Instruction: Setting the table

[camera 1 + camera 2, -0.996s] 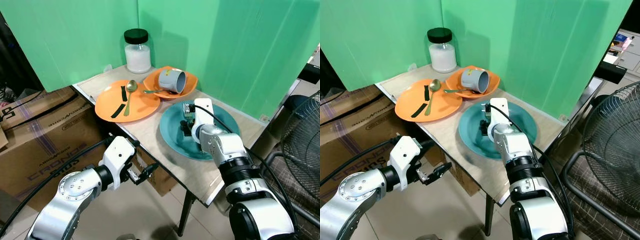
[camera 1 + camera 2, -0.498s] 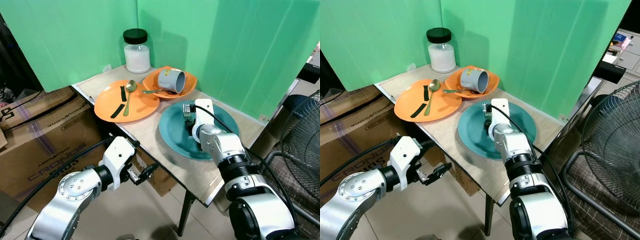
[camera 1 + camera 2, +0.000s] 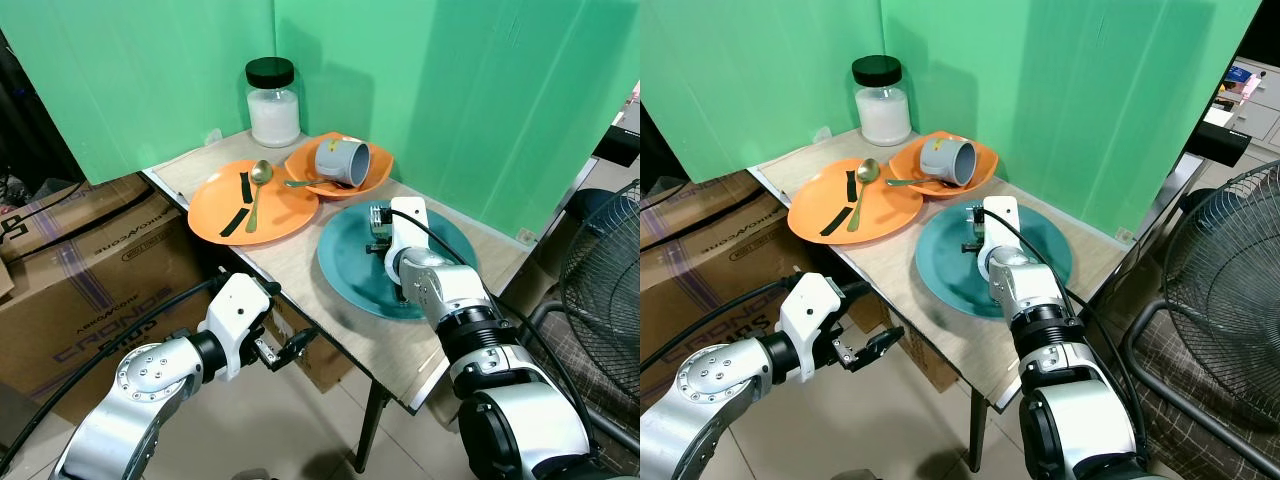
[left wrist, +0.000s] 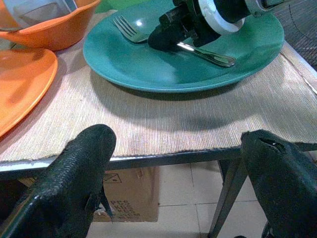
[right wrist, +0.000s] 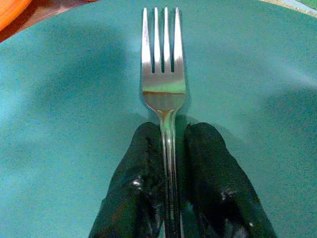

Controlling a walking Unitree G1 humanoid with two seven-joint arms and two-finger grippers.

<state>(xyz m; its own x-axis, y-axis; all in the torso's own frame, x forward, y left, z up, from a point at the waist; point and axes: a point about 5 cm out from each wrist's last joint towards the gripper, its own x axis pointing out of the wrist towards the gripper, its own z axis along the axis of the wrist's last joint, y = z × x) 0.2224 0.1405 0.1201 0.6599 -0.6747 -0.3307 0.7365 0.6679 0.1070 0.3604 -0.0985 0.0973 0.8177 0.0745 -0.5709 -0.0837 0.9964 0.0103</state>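
A teal plate [image 3: 345,275] lies near the table's front right. A silver fork [image 5: 164,74] rests on it, tines pointing toward the orange bowl. My right gripper [image 5: 168,134] is shut on the fork's handle, low on the plate; its wrist [image 3: 407,225] hangs above. An orange plate [image 3: 210,210] carries a gold spoon [image 3: 258,185] and two black strips. An orange bowl [image 3: 378,172] holds a tipped grey cup [image 3: 342,158]. My left gripper [image 3: 290,346] is open, above and in front of the table edge.
A white-filled jar [image 3: 273,100] with a black lid stands at the back corner against green screens. Cardboard boxes [image 3: 80,270] sit on the floor at the left. A wire fan [image 3: 605,290] stands at the right. The table's front edge [image 4: 163,157] lies just beyond my left fingers.
My right gripper has shifted slightly across the teal plate while staying shut on the fork. The left arm has not moved.
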